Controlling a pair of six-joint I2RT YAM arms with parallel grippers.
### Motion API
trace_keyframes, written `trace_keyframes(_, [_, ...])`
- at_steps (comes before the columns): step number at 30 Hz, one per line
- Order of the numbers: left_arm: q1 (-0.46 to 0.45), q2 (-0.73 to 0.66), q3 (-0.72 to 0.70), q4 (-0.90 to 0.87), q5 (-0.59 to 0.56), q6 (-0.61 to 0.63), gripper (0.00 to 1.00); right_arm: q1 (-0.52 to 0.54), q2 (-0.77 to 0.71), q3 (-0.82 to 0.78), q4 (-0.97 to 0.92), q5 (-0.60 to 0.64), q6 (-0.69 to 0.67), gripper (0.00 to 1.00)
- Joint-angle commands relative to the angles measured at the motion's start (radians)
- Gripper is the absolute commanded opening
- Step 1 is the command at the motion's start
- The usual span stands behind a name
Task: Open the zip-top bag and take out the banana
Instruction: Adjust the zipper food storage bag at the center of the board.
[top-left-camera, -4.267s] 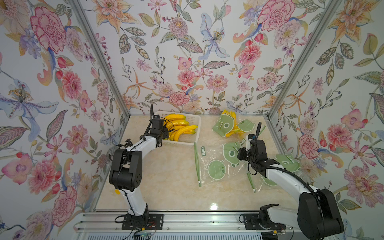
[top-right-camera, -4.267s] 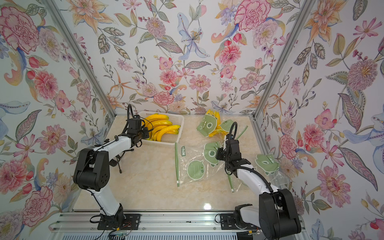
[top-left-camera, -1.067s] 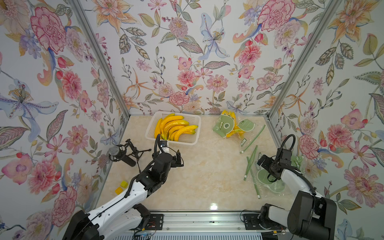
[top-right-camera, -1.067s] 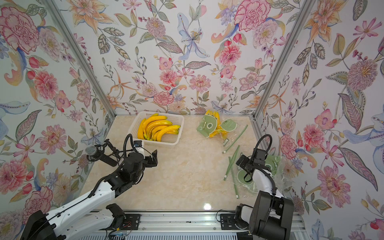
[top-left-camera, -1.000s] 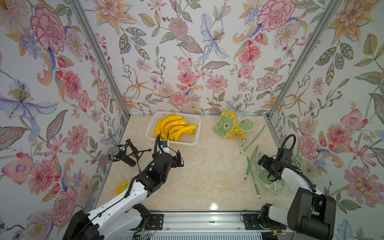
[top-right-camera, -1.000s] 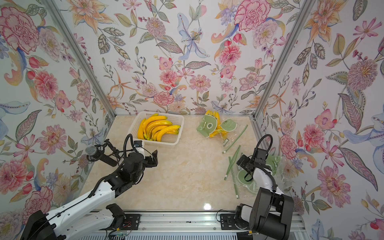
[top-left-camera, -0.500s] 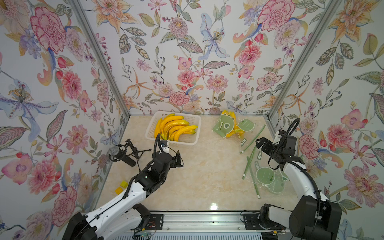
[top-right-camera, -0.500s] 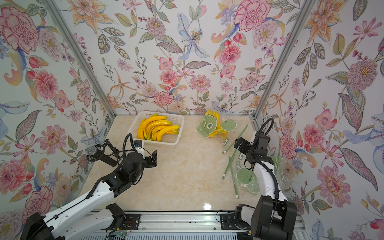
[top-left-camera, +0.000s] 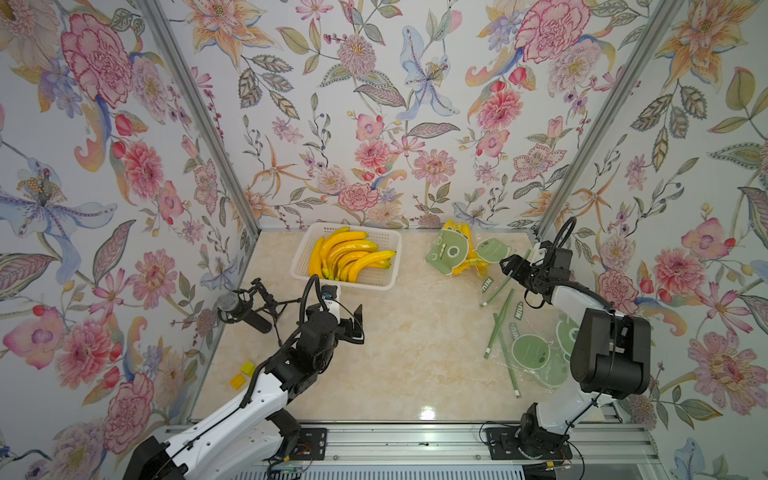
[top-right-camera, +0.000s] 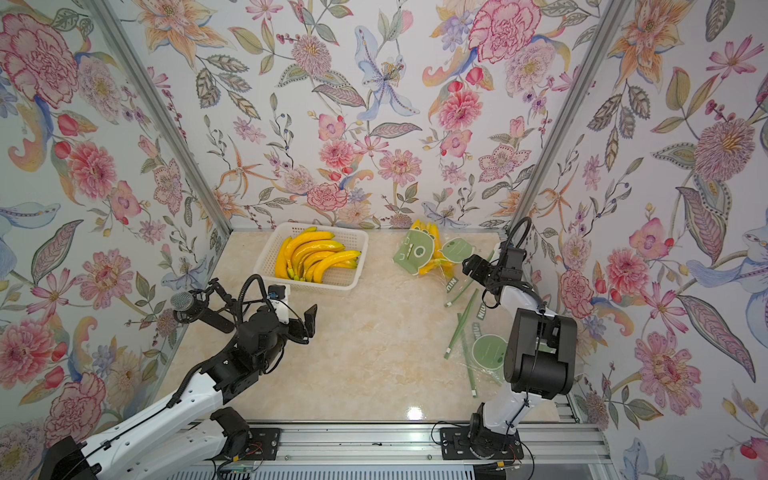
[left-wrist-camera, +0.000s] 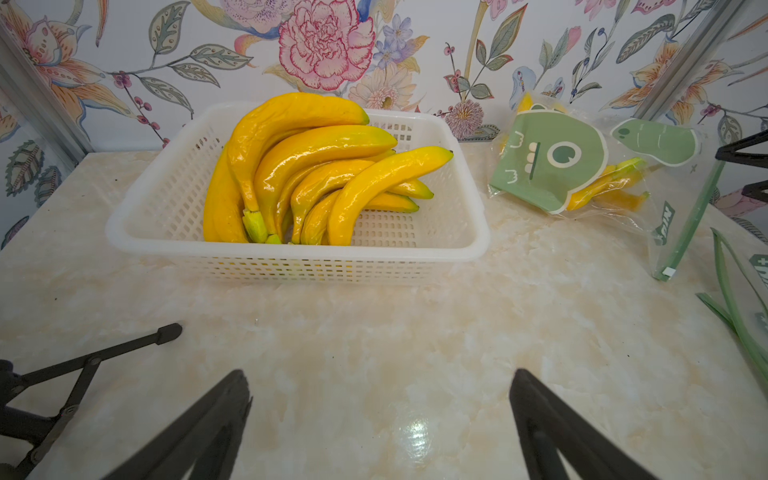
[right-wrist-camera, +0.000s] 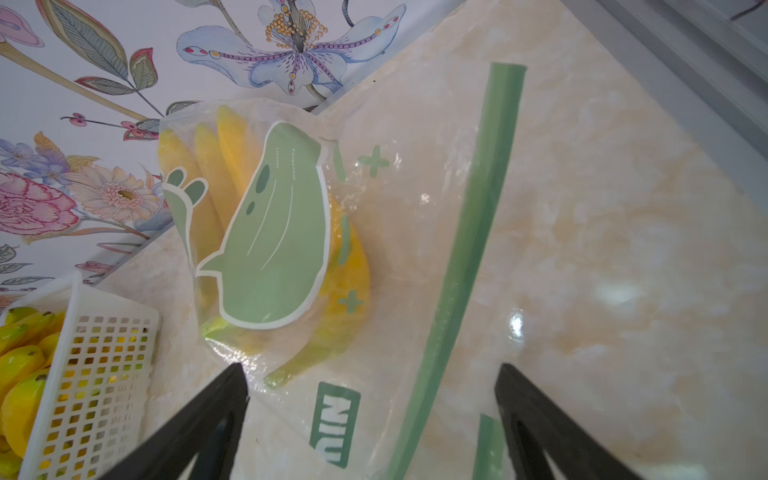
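Note:
The zip-top bag lies at the back right of the table, clear plastic with green cartoon prints. Yellow bananas show inside it. Its green zip strip runs along the side nearest the right arm. My right gripper hovers open over that zip end, the strip lying between its fingers, touching nothing. My left gripper stands open over bare table in front of the basket, holding nothing.
A white basket full of loose bananas sits at the back left. Several flat bags with green strips lie at the front right by the right arm's base. A microphone on a small tripod and two yellow blocks are at the left.
My right arm has swung away from the flat bags at the front right and towards the back, ending over the zip end of the bag with bananas. The left arm has stayed put.

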Motion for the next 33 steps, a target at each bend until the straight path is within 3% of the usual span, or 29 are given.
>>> trace_keyframes(1, [0.010, -0.014, -0.016, 0.052, 0.026, 0.027, 0.99, -0.002, 0.079, 0.055, 0.061, -0.041, 0.029, 0.88])
trace_keyframes(4, [0.010, -0.005, -0.018, 0.054, 0.024, 0.028, 0.99, 0.004, 0.132, 0.079, 0.090, -0.065, 0.046, 0.80])
trace_keyframes(8, [0.009, 0.015, -0.019, 0.060, 0.023, 0.027, 0.99, 0.029, 0.159, 0.082, 0.116, -0.096, 0.050, 0.60])
trace_keyframes(12, [0.010, 0.034, -0.012, 0.065, 0.019, 0.022, 0.99, 0.064, 0.140, 0.049, 0.134, -0.089, 0.050, 0.37])
trace_keyframes(18, [0.010, 0.059, 0.003, 0.061, 0.029, 0.018, 0.99, 0.126, 0.081, -0.008, 0.141, -0.086, 0.053, 0.15])
trace_keyframes(26, [0.009, 0.165, 0.068, 0.008, 0.019, -0.081, 0.99, 0.234, -0.109, -0.184, 0.145, -0.064, 0.089, 0.09])
trace_keyframes(33, [-0.013, 0.311, 0.095, 0.113, 0.178, -0.171, 0.93, 0.416, -0.293, -0.387, 0.175, -0.013, 0.213, 0.10])
